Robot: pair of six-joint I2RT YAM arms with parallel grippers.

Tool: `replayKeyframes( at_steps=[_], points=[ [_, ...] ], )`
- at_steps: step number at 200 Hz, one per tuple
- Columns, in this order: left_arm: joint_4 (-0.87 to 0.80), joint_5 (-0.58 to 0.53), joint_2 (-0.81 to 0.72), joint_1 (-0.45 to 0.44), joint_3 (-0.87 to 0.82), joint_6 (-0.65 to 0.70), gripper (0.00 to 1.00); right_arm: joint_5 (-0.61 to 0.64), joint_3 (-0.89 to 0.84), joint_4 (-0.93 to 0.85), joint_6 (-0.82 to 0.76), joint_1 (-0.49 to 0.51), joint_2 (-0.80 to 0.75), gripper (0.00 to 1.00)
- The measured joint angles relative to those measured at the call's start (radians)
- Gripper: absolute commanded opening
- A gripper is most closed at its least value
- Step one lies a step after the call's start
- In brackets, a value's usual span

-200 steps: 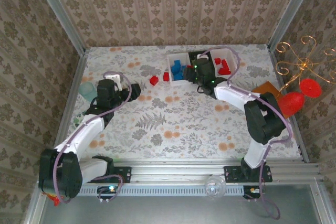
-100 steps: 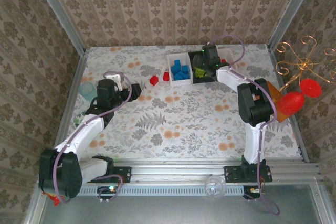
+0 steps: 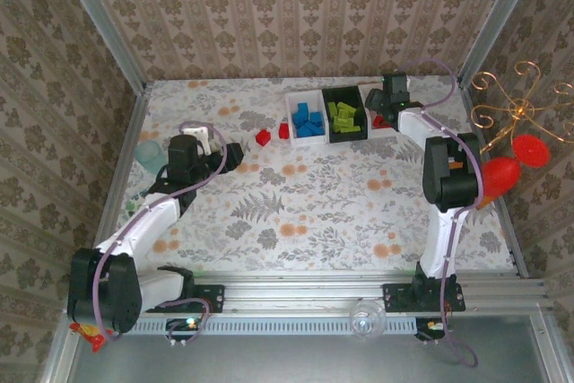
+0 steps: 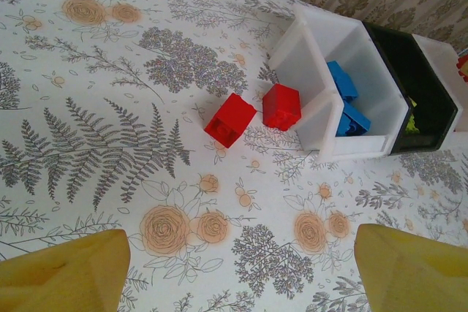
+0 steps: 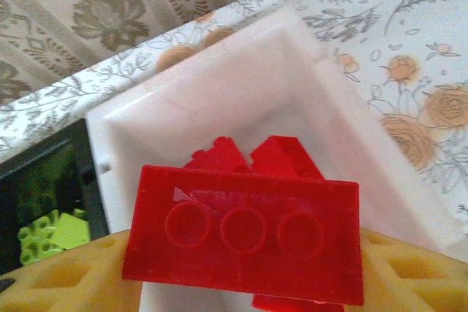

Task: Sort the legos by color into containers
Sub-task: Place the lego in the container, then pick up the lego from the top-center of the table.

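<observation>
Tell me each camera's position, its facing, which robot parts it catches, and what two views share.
Top external: above and behind the bases, looking down on the table; left arm and right arm show.
Left wrist: on the left arm, facing two loose red legos beside the left white tray; fingertips of the left gripper show.
Right wrist: looking down into the right white tray; right gripper holds a red brick.
Shared: top and left wrist both show those legos.

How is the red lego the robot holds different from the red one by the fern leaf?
The held red lego is long, showing three rings; the red lego by the fern is short. The first sits in the jaws of the right gripper, over a white tray; the other lies on the table. Both are red.
</observation>
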Motion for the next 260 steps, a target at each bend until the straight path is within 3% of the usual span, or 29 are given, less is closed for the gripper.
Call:
replayKeyframes(
  at_steps=[29,81,102,136,152,178,260],
  points=[
    [0.000,0.002,0.000,-0.003,0.000,0.000,0.82,0.000,0.019,-0.026,-0.002,-0.004,0.000,0.82],
    [0.000,0.003,0.011,-0.002,0.000,0.000,0.82,-0.031,-0.026,-0.019,-0.018,0.029,-0.069,0.83],
    [-0.001,-0.004,0.011,-0.002,0.000,0.000,0.82,-0.037,-0.101,0.009,-0.046,0.122,-0.173,0.84],
    [-0.003,-0.026,-0.003,0.017,-0.031,0.000,0.83,-0.063,-0.095,0.078,-0.101,0.394,-0.201,0.84],
    [-0.013,-0.031,-0.024,0.034,-0.054,0.000,0.83,-0.088,-0.034,0.078,-0.123,0.508,-0.141,0.83],
    [-0.021,-0.040,-0.062,0.045,-0.081,0.000,0.83,-0.098,0.121,0.047,-0.167,0.593,0.001,0.81],
    [-0.039,-0.055,-0.130,0.065,-0.117,0.000,0.83,-0.117,0.708,-0.224,-0.191,0.598,0.450,0.79]
  ],
)
